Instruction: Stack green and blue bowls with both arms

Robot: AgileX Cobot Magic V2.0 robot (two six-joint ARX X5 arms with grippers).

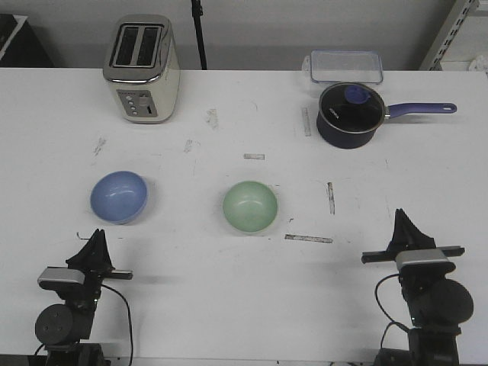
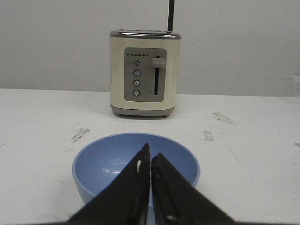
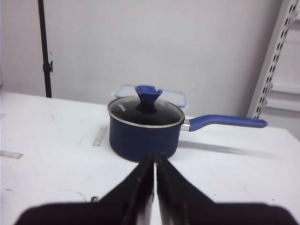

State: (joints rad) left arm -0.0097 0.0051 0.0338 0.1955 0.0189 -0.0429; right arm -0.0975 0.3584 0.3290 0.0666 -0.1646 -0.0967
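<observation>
White table [image 1: 229,305], scuffed, with bits of tape stuck on it. At the far left of it a cream two-slot toaster [image 1: 142,69] stands upright, control panel facing the robot; in the left wrist view the toaster [image 2: 145,73] stands straight beyond the blue bowl. At the far right, a dark navy saucepan [image 1: 349,114] with a glass lid on and a blue knob, its long handle pointing right. The pan's contents can't be made out through the lid. Just behind the pan is a clear plastic container [image 1: 345,65] with its lid on; nothing can be made out inside.

Blue bowl [image 1: 119,197] sits upright on the left-centre of the table, nothing in it, well in front of the toaster. Green bowl [image 1: 250,207] is upright at mid-table, nothing in it, well apart from the blue one, not stacked. Open table between the two bowls. A tape strip lies just right of the green bowl, nearer the robot.

Left gripper [image 1: 97,238] is at the near left edge, fingers pressed together, holding nothing. It points at the blue bowl [image 2: 136,166], which is just ahead, not touching. Right gripper [image 1: 402,219] is at the near right, fingers together too, holding nothing. It is aimed at the saucepan [image 3: 145,126], well apart from it and well right of the green bowl.
</observation>
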